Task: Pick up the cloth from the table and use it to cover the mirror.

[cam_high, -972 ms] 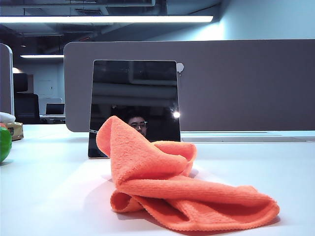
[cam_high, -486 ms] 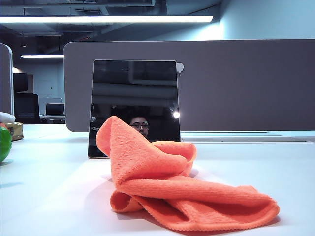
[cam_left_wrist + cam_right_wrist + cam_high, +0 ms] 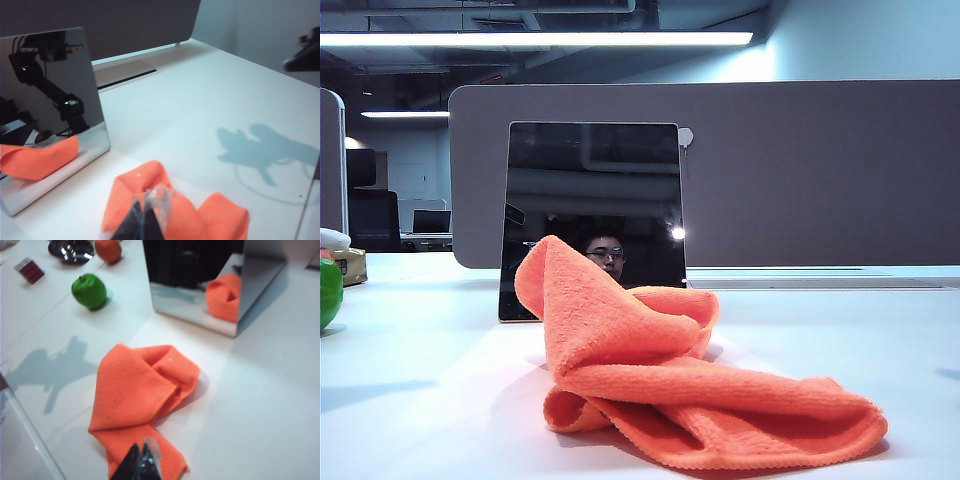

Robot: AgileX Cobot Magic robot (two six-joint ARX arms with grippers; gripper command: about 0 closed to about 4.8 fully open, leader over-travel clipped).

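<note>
A bright orange, fuzzy cloth (image 3: 670, 385) lies crumpled on the white surface (image 3: 420, 400), just in front of the mirror (image 3: 592, 200). The cloth is folded over itself in soft, thick rolls, with one corner standing up in a peak toward the mirror and a stitched hem showing along its low edge. The mirror stands upright, frameless with rounded corners, its dark glass reflecting a ceiling and a person's face. Behind it runs a grey-brown divider panel (image 3: 800, 170).

The exterior view shows neither arm, only the cloth, the mirror and the edge of a green apple (image 3: 328, 292) at far left.

The left wrist view shows the left tool (image 3: 148, 216) with its tips pressed together, holding nothing, poised above the cloth (image 3: 220, 225). Here the mirror (image 3: 50, 115) reflects a dark robot arm and a patch of the orange cloth, and an arm's shadow falls on the bare surface (image 3: 200, 100).

The right wrist view shows the right tool (image 3: 142, 463), also pinched narrow and empty, above the near end of the cloth (image 3: 140, 385). Only this view shows the whole green apple (image 3: 89, 291), an orange fruit (image 3: 108, 249), a puzzle cube (image 3: 31, 270) and a shiny dark dish (image 3: 71, 248) beyond.
</note>
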